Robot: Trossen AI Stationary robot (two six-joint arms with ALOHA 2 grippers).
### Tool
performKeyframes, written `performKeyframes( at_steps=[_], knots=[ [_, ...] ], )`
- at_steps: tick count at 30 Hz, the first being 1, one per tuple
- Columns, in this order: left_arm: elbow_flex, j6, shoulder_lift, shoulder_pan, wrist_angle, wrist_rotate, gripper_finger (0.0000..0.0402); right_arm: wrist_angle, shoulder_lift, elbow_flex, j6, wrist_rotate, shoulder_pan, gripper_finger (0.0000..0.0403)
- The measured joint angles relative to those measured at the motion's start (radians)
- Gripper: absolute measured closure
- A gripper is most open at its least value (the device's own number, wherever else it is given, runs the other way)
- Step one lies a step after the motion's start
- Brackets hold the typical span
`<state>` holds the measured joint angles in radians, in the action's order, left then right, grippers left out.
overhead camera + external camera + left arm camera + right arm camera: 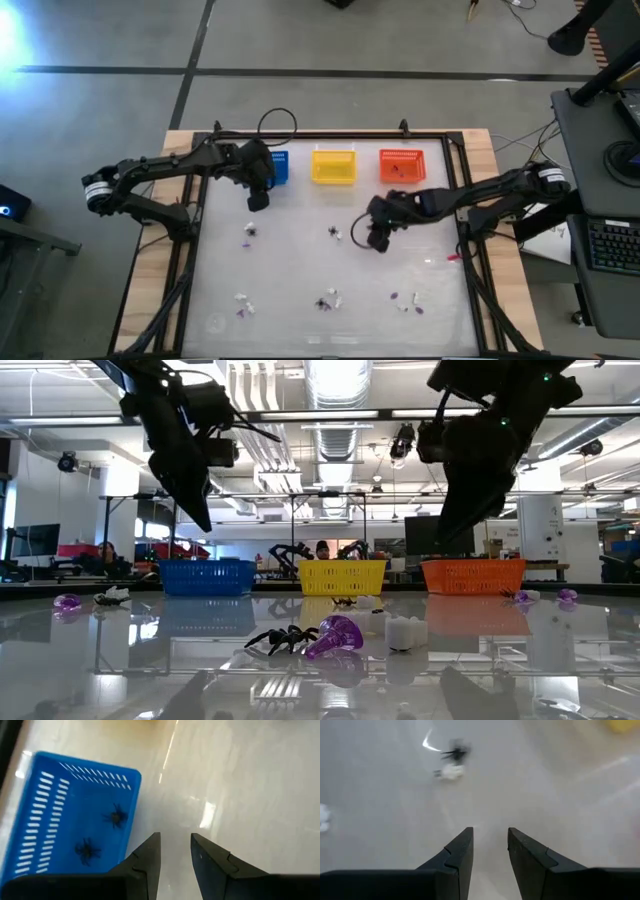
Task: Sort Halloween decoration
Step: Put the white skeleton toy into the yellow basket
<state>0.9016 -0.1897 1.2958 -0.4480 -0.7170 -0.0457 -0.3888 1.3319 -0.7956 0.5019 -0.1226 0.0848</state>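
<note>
Overhead, I see my left end effector (257, 201) hanging just in front of the blue slotted plastic basket (277, 167), with the yellow plastic basket (334, 166) and orange plastic basket (401, 165) lined up beside it along the far edge of the glossy white worktop (300, 260). Only my left wrist camera looks inside the blue basket, where two black spider trinkets (116, 816) lie; its fingers (147, 857) stand slightly apart with nothing between them. My right end effector (378, 240) hovers mid-worktop, fingers (461, 851) likewise parted and empty, and its wrist camera picks out a black spider beside a whitish piece (451, 770) ahead of it. From above, the remaining small Halloween decoration pieces (328, 299) show only as scattered specks; the level camera resolves a spider and a purple cone-shaped trinket (335, 636) next to a whitish piece nearest the lens.
</note>
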Motion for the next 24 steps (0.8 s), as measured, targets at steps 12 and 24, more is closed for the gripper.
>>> performKeyframes(
  at_steps=[12,24],
  knots=[
    [0.000,-0.037,-0.002,0.000,0.022,0.002,0.0312,0.228,0.229,-0.057,-0.059,0.075,0.146,0.0289],
    [-0.001,-0.035,-0.002,0.000,0.037,0.002,0.0312,0.207,0.420,-0.285,-0.201,0.078,0.234,0.0289]
  ],
)
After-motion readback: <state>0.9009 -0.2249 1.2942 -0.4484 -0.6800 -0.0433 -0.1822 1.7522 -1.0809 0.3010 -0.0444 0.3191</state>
